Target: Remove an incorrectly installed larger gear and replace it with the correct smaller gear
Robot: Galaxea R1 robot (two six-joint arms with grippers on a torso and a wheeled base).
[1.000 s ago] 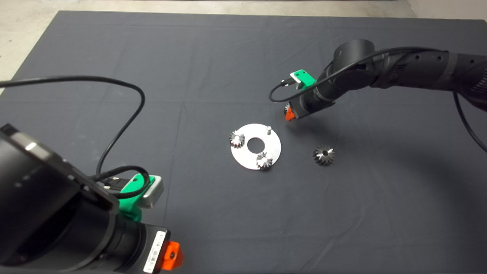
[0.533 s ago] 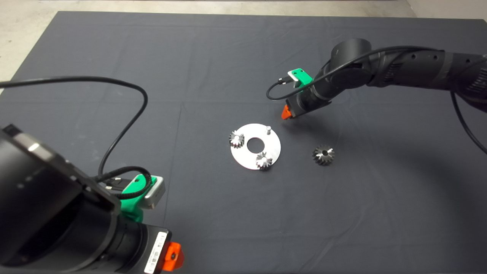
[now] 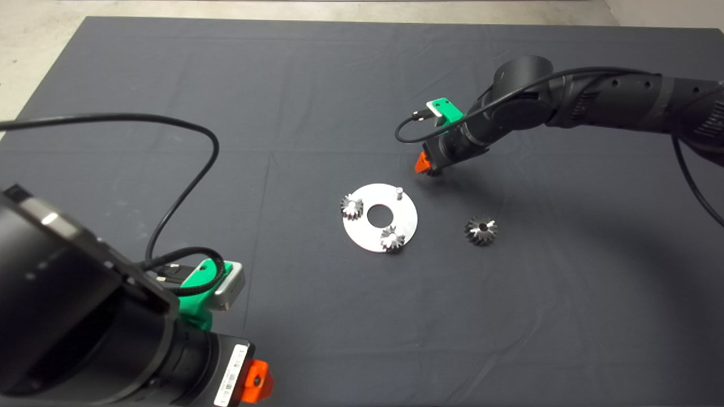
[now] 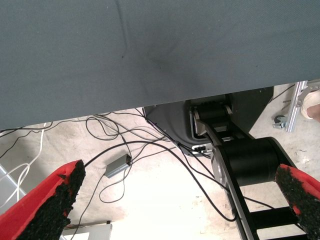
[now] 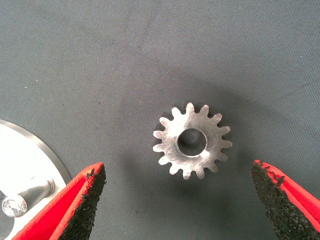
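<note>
three smaller gears point(image 3: 352, 207), one larger gear point(image 3: 481, 230)

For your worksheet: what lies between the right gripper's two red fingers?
In the right wrist view, the small toothed steel gear lies flat on the dark mat between the open right gripper fingers, untouched.

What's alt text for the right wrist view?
The smaller gear lies flat on the dark mat, centred between the open right gripper's red fingers, untouched. At one edge, a silver plate with a bare metal pin.
</note>
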